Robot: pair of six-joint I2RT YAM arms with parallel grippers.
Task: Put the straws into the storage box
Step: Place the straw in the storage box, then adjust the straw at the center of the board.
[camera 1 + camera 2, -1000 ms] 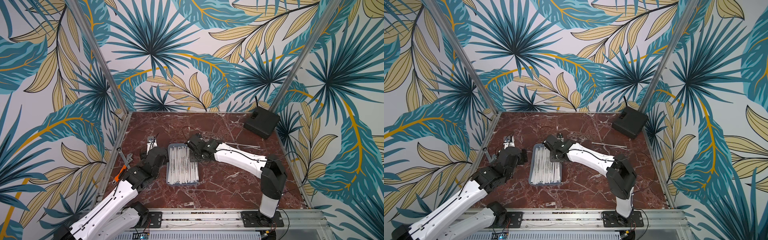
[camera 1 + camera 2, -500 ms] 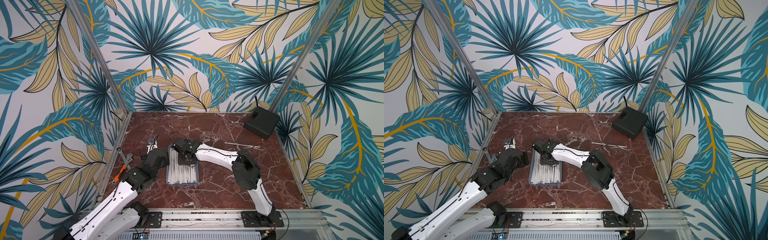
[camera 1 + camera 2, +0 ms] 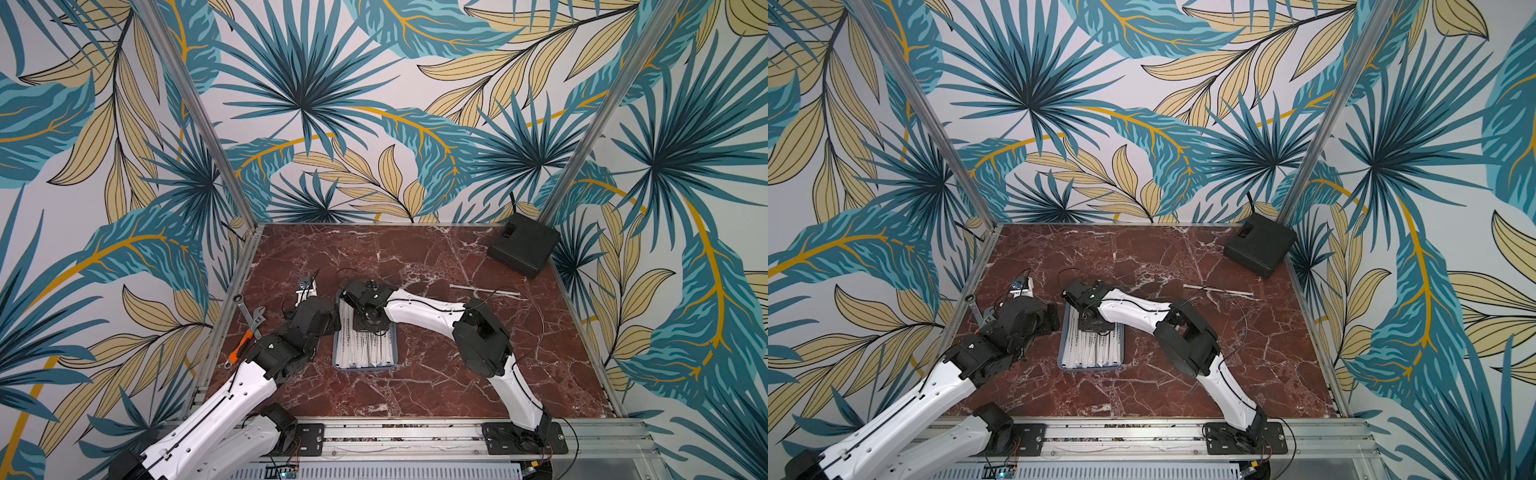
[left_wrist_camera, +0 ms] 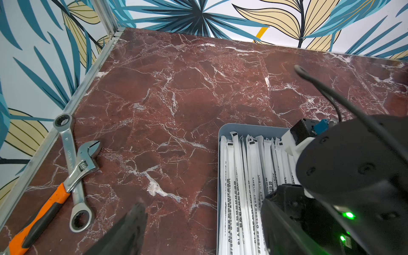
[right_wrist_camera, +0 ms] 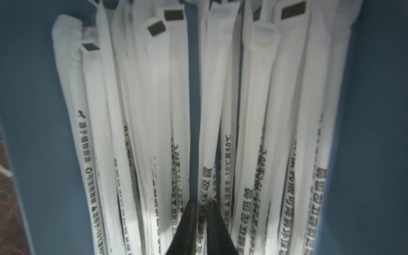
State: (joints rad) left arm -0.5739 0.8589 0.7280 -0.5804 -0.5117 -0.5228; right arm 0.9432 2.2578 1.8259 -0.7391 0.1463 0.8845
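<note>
The storage box, a shallow grey-blue tray, lies at the table's middle with several white-wrapped straws lying lengthwise in it. My right gripper reaches down into the far half of the box. Its fingers stand slightly apart with one straw running between them among the others. One more straw lies on the marble at the back right. My left gripper hangs open and empty over the box's left rim.
Two metal wrenches, one with an orange handle, lie by the left wall rail. A black square box sits in the far right corner. The right arm's cable loops above the table.
The right arm swung left from beside the box to over it and dipped into the straws. Its fingers have parted a little. The left arm has stayed put.
</note>
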